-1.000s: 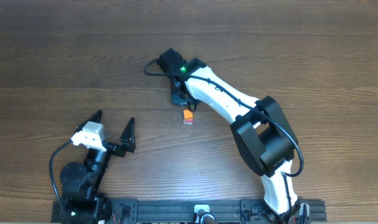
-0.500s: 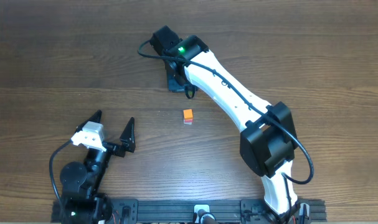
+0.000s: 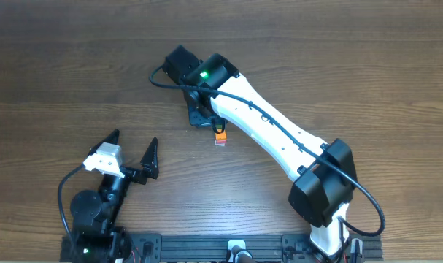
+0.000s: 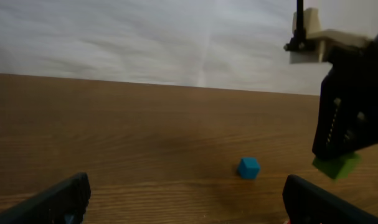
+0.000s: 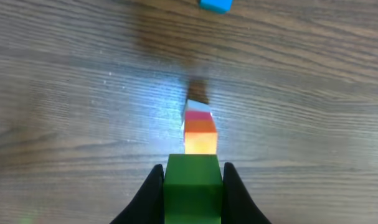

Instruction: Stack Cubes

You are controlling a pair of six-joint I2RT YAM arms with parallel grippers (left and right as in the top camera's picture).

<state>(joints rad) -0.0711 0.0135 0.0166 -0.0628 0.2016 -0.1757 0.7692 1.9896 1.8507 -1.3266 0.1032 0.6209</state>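
Green cube (image 5: 193, 180): smooth block, flat sides, sharp corners, all sides same, no long way. Sits square between right jaws. Right jaws black, shut tight on green cube, one on each side.

Little tower of cubes (image 5: 200, 129): just past right jaw tips, lower down, on table. Orange on top, pink under. Long way goes up-down.

Blue cube (image 5: 215, 5): farther ahead of right jaws, alone, flat on table.

Table (image 3: 367, 66): dark brown wood, streaky lines.

Left jaws: black, pointy, spread wide, nothing between. Blue cube well ahead of them.
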